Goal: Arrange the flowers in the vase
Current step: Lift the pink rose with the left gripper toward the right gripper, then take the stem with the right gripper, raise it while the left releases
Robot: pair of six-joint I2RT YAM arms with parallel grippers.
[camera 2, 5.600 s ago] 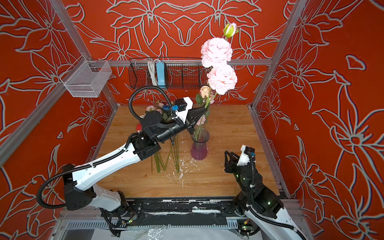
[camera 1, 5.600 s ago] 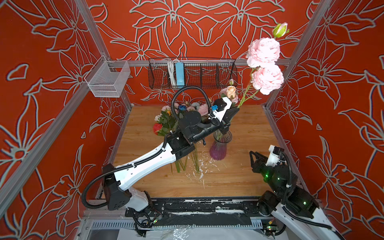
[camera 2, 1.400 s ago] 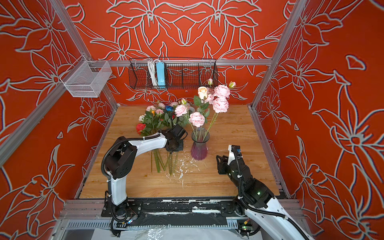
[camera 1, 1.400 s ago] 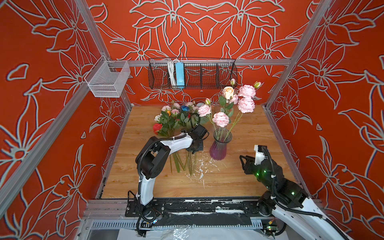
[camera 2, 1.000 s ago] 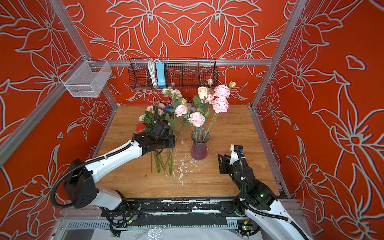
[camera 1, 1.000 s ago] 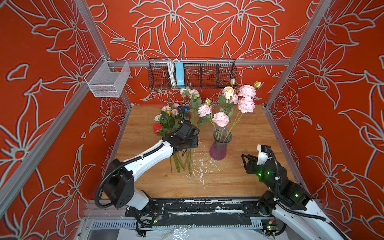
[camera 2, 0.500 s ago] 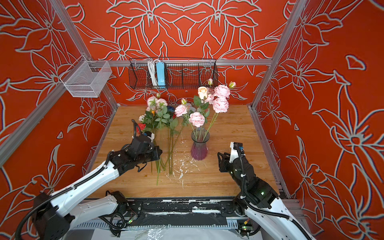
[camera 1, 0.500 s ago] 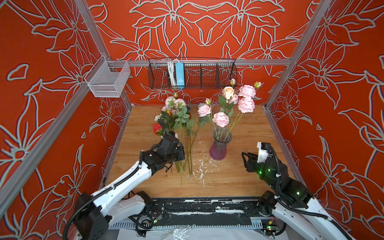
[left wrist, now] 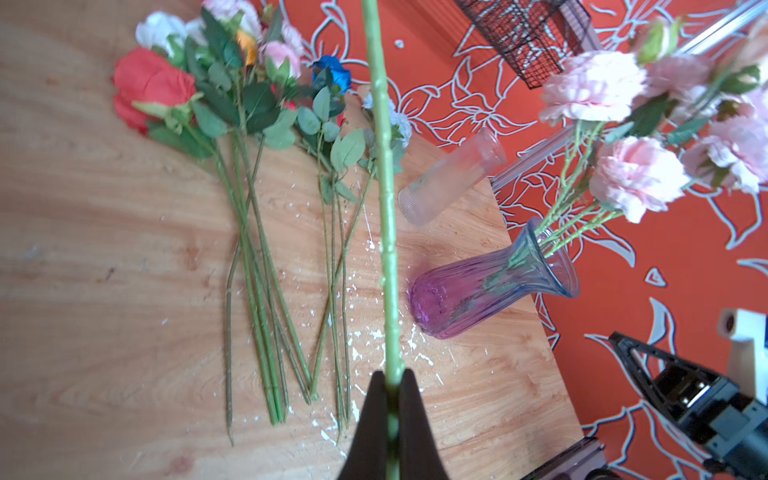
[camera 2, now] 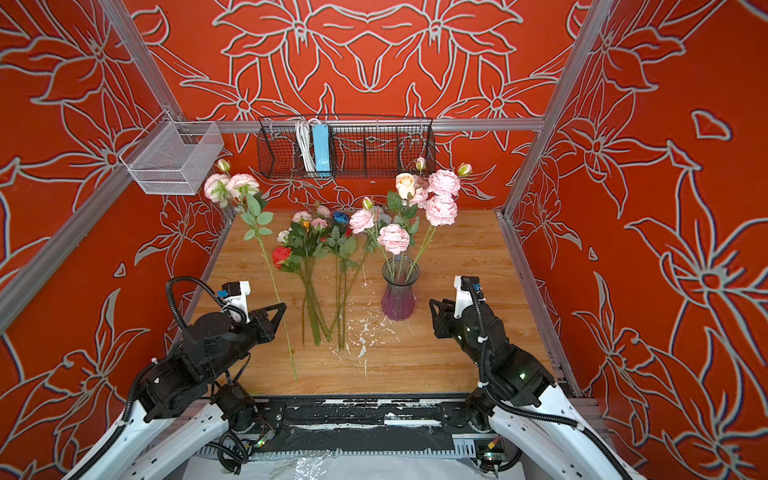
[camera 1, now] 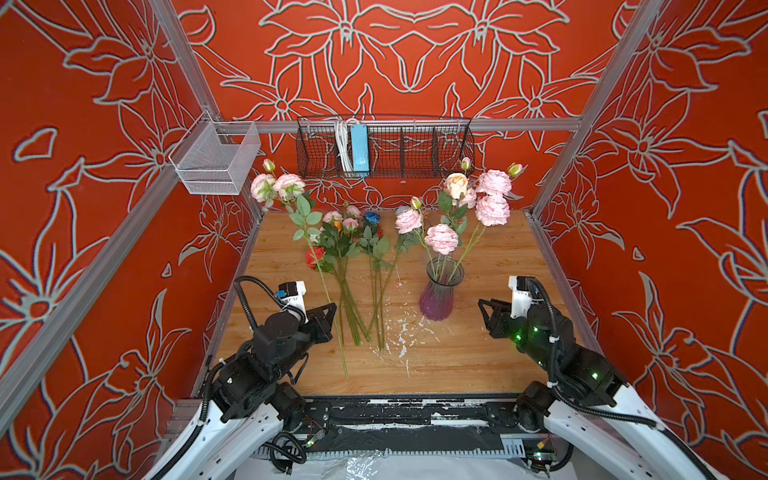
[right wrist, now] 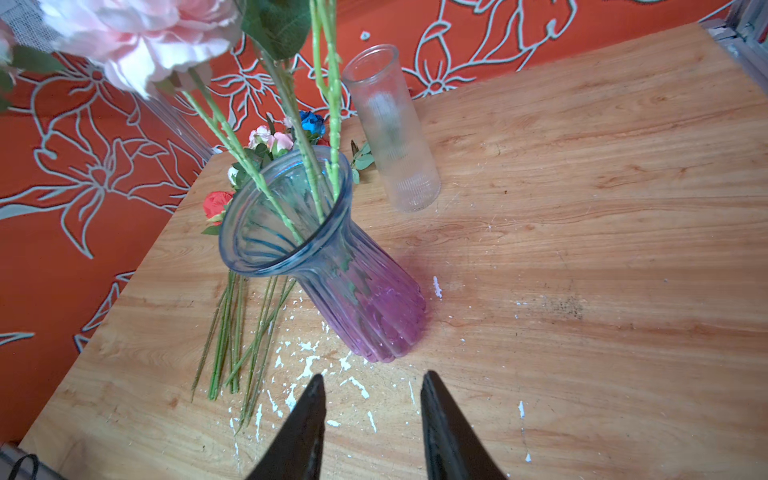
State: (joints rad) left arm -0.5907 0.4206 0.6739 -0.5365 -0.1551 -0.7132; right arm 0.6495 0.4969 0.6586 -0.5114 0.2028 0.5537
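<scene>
**A:** What is the left gripper (left wrist: 388,386) holding?

**B:** Its jaws are pinching tight on the green stem (left wrist: 384,187) of a pink flower (camera 1: 276,187). They are gripping low, leaving a short tail below.

**A:** Which way is that stem running?

**B:** In both top views it is slanting from five o'clock at the tail to eleven o'clock at the blooms.

**A:** And the vase (camera 1: 440,291)?

**B:** It is standing upright on the table (camera 1: 478,357), at about three o'clock from the left gripper, and is already carrying several pink blooms. The loose flowers (camera 1: 353,257) are lying between the two.

**A:** Is the right gripper (right wrist: 372,380) doing anything?

**B:** It is hanging partly open and empty, near the vase at its four o'clock. It is the nearer one, but I judge the left arm is the one needing to swing the tail across to three o'clock and over the rim.
</scene>
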